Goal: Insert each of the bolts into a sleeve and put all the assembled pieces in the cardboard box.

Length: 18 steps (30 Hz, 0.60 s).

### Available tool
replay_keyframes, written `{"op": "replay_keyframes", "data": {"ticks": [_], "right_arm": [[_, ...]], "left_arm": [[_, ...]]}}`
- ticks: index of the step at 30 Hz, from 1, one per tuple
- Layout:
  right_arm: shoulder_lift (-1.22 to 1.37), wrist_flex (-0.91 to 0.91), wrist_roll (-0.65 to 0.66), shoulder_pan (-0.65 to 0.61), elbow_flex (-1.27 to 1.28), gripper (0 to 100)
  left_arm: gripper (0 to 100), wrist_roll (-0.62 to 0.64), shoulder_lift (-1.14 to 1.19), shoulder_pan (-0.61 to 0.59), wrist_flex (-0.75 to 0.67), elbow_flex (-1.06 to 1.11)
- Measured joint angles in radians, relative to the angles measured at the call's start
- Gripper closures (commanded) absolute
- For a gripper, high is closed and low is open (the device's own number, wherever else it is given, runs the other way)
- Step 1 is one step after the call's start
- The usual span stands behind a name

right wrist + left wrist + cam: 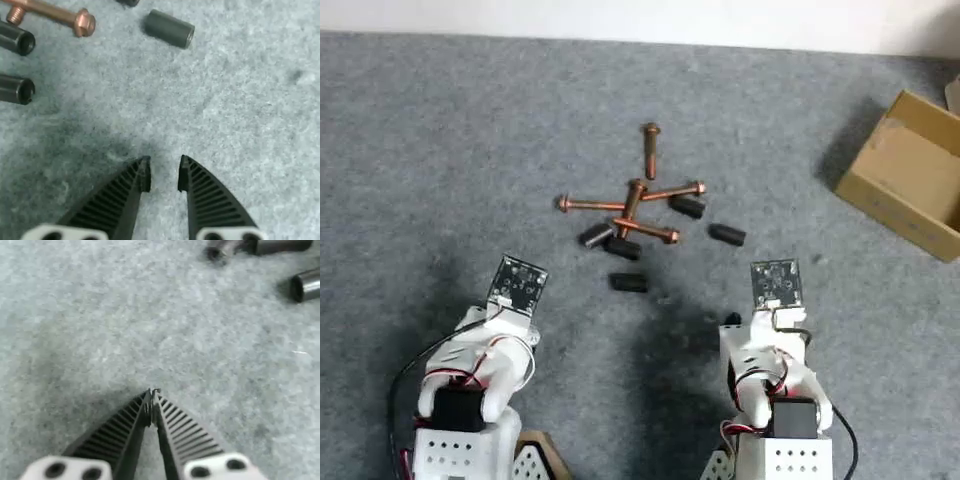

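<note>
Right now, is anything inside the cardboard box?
The cardboard box looks bare inside where it shows. Its near wall and the picture's edge hide the rest.

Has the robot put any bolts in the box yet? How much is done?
Nothing looks done yet. The copper bolts lie crossed in a heap on the grey table, with the black sleeves loose around them. The part of the cardboard box that shows holds none. Nothing is in hand: the left gripper is shut and empty, the right gripper open and empty. Every bolt still needs a sleeve, then boxing.
</note>
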Motion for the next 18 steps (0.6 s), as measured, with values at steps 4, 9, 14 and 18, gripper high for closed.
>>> {"op": "replay_keyframes", "data": {"ticks": [4, 9, 14, 18], "right_arm": [[0.000, -0.186, 0.055, -0.009, 0.000, 89.2], [0.000, -0.238, 0.048, -0.011, 0.000, 89.2], [0.000, -0.215, 0.044, -0.014, 0.000, 89.2], [0.000, -0.195, 0.043, -0.025, 0.000, 89.2]], "left_arm": [[97, -0.166, -0.003, 0.000, -0.041, 0.002], [97, -0.279, 0.002, 0.003, -0.006, -0.005], [97, -0.333, 0.002, 0.034, 0.018, -0.026], [97, -0.334, 0.058, 0.061, 0.020, -0.118]]}}
